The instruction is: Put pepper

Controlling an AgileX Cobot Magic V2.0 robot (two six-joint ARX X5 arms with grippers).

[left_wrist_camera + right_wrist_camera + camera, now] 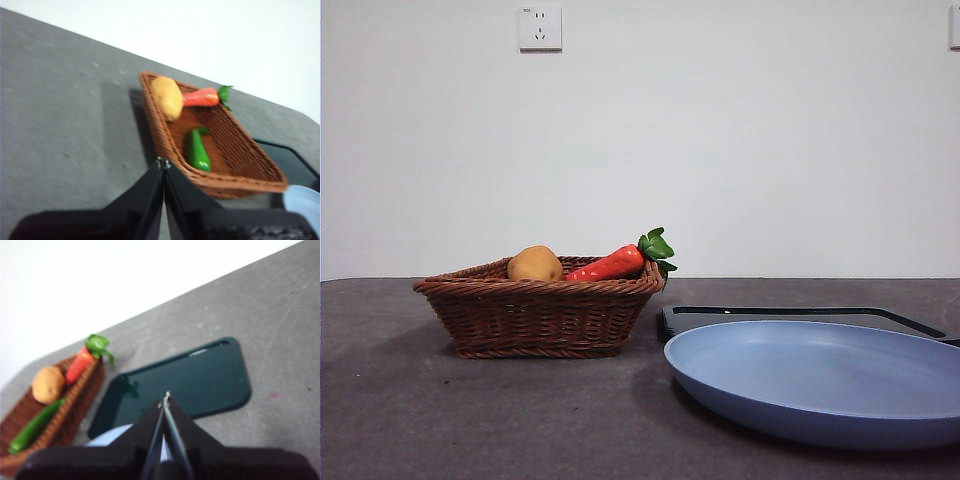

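Note:
The green pepper (197,150) lies on the floor of a brown wicker basket (535,318), beside a potato (168,97) and a red-orange carrot (200,97). From the right wrist view the pepper (35,425) shows along the basket's near wall. In the front view the basket wall hides the pepper; only the potato (535,264) and carrot (610,264) rise above the rim. My left gripper (163,162) is shut and empty, well back from the basket and pointing nearly level toward it. My right gripper (165,399) is shut and empty, well back from a dark tray (200,377) and pointing nearly level toward it.
A blue plate (830,380) lies on the table right of the basket, with the dark flat tray (800,314) behind it. A wall socket (540,28) sits on the white wall behind. Neither arm shows in the front view.

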